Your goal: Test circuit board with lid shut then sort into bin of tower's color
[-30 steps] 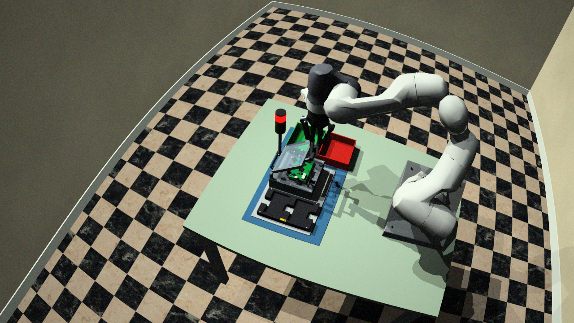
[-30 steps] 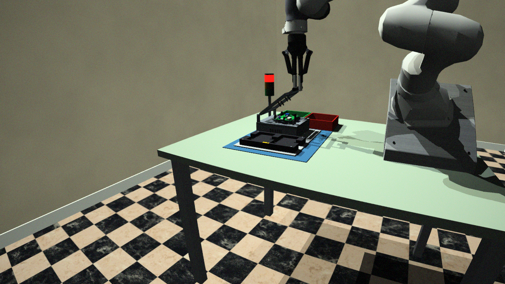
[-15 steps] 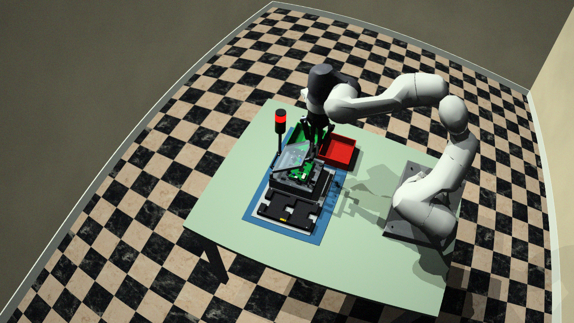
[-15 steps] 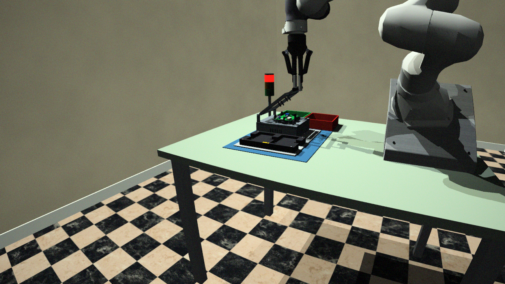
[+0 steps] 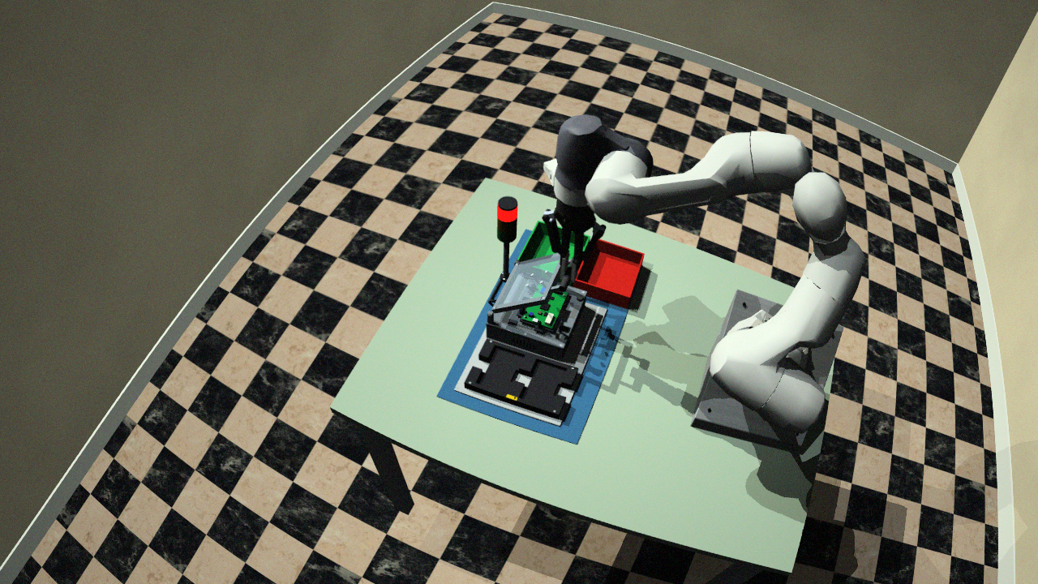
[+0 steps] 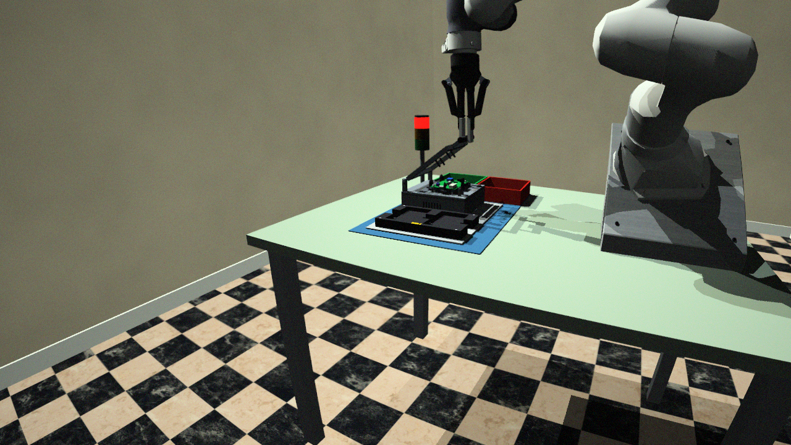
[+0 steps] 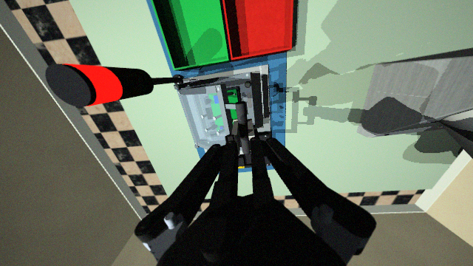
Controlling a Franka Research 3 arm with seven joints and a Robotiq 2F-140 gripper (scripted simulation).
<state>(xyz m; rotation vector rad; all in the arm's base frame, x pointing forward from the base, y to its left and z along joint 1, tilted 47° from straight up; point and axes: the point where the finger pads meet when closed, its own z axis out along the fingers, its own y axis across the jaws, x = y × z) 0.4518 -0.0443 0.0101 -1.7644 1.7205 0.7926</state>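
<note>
One gripper (image 6: 468,134), ours, is clenched on the raised lid's handle (image 7: 240,118), and the board (image 5: 540,311) lies on the tester (image 5: 533,335) straight below, its long axis along the hinge.

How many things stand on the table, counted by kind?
Bins: 2 (green, red)
Tester: 1
Tray: 1
Circuit board: 1
Signal tower: 1
Total: 6

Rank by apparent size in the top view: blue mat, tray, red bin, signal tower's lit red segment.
1. blue mat
2. tray
3. red bin
4. lit red segment of the signal tower, clearly smallest
</note>
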